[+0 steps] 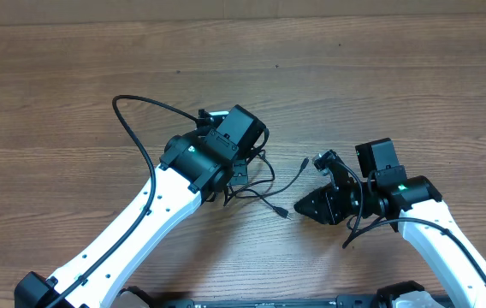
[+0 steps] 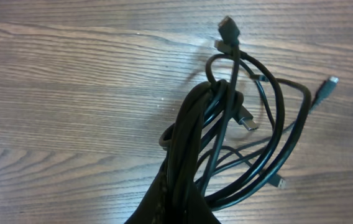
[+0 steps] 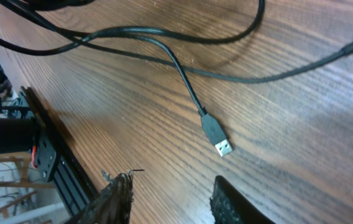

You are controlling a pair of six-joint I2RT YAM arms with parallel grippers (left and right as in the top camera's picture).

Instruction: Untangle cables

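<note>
Thin black silver-tipped cables (image 2: 195,137) sit bunched at the middle of the brown wood-grain table (image 1: 72,85), clenched in your left gripper (image 1: 230,171) — your right gripper (image 3: 171,200), fingers parted, hovers near one loose plug (image 3: 217,138).

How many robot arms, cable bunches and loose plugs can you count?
Arms: 2 (left arm, right arm)
Bunch of cables: 1
Plugs lying clear of the bunch, seen from overhead: 2
Total: 5
</note>
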